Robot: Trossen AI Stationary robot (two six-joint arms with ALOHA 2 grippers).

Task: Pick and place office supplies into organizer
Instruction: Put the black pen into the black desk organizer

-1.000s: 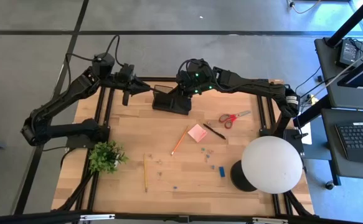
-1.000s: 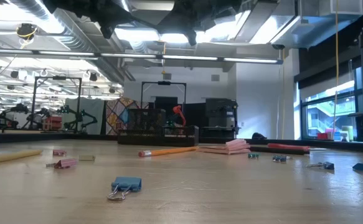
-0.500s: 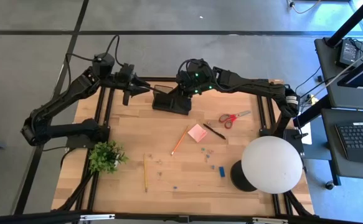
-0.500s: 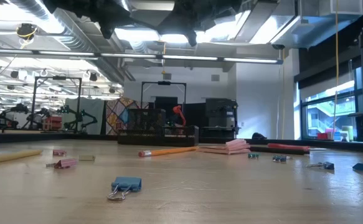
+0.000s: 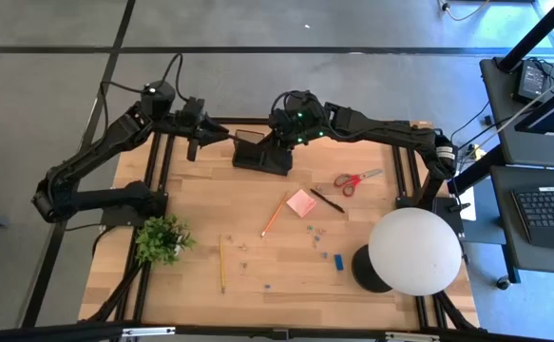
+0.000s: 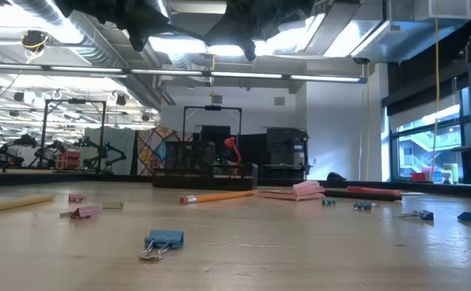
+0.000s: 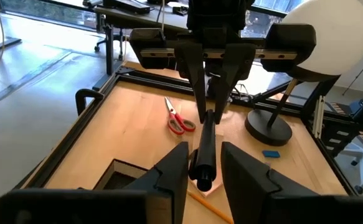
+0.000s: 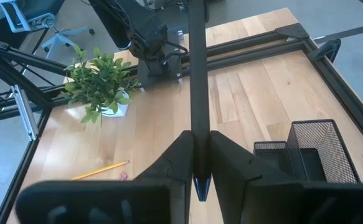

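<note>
A black pen [image 5: 238,139] hangs in the air above the black mesh organizer [image 5: 262,154] at the table's far edge. It stretches between my two grippers. My right gripper [image 8: 198,168] is shut on one end. My left gripper [image 7: 204,165] stands at the other end [image 7: 201,175], open, one finger on each side with a narrow gap. Lying on the table are red scissors [image 5: 355,180], a pink sticky pad [image 5: 301,202], a pencil [image 5: 274,215], another black pen [image 5: 328,200], a blue block [image 5: 338,260] and small clips [image 5: 313,231]. My right gripper pinches the pen between its two fingers near one end [image 8: 197,149], and a short blue tip [image 8: 200,186] shows behind the fingers. The pen runs forward along the fingers toward my left gripper. It is lifted clear, above the organizer.
A green potted plant [image 5: 161,237] stands at the left edge. A white globe lamp [image 5: 414,249] on a black base stands at the near right. A second pencil [image 5: 222,264] lies near the front. Bare wood lies between the organizer and the loose items.
</note>
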